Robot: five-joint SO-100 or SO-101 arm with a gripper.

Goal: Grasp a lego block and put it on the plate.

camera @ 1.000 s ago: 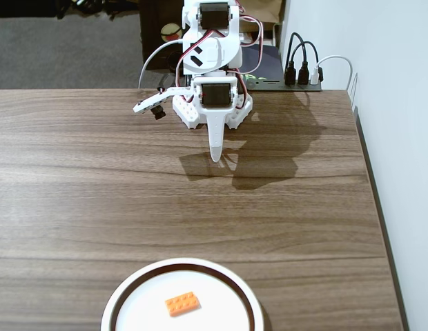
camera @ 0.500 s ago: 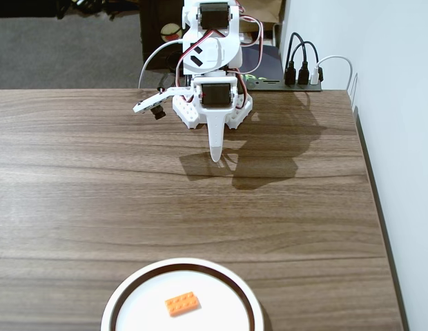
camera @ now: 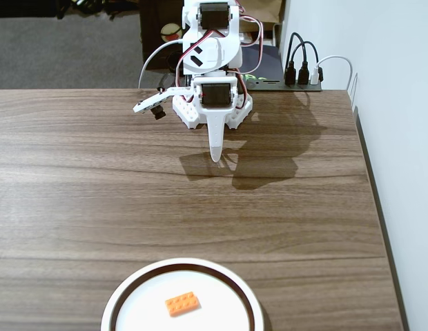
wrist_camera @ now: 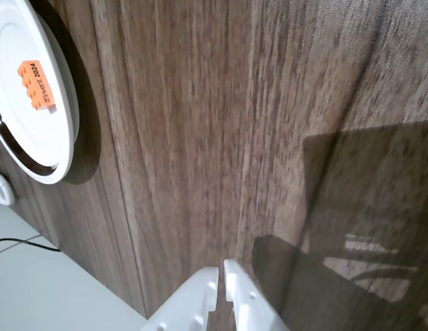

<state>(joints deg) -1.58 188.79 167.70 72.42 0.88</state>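
Far across the wooden table [camera: 96,200] from my gripper [camera: 216,157], well apart from my fingertips, the lego block [camera: 182,303] lies flat on the plate [camera: 124,293], near its middle. My jaws are pressed together and hold nothing, pointing down by my base. In the wrist view the block [wrist_camera: 37,84] is small, bright orange, studded, with dark lettering on one side.

Table [camera: 96,186]: dark wood-grain top, filling most of the fixed view. Wall [camera: 400,103]: plain white, along the right. Floor [camera: 62,48]: grey carpet beyond the far edge. Power strip [camera: 300,76]: black plugs, far right. Lighting: overhead, casting sharp shadows.
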